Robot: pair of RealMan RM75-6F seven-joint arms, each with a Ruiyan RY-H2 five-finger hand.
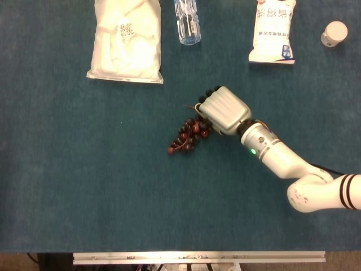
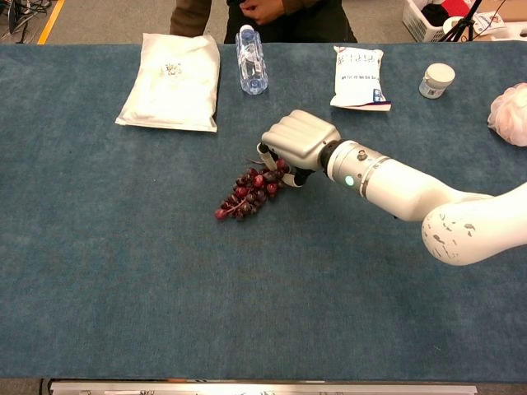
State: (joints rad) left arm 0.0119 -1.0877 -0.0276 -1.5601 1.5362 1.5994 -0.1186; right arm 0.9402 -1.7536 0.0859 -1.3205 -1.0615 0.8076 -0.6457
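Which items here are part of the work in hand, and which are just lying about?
In hand:
right hand, fingers curled over the stem end of the grapes
bunch of dark red grapes

Lying about:
white plastic bag
clear water bottle
white pack of disposable underwear
small white jar
pink bath puff

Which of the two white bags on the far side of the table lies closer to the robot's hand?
The printed underwear pack with blue lettering; the plain white bag lies farther from the right hand.
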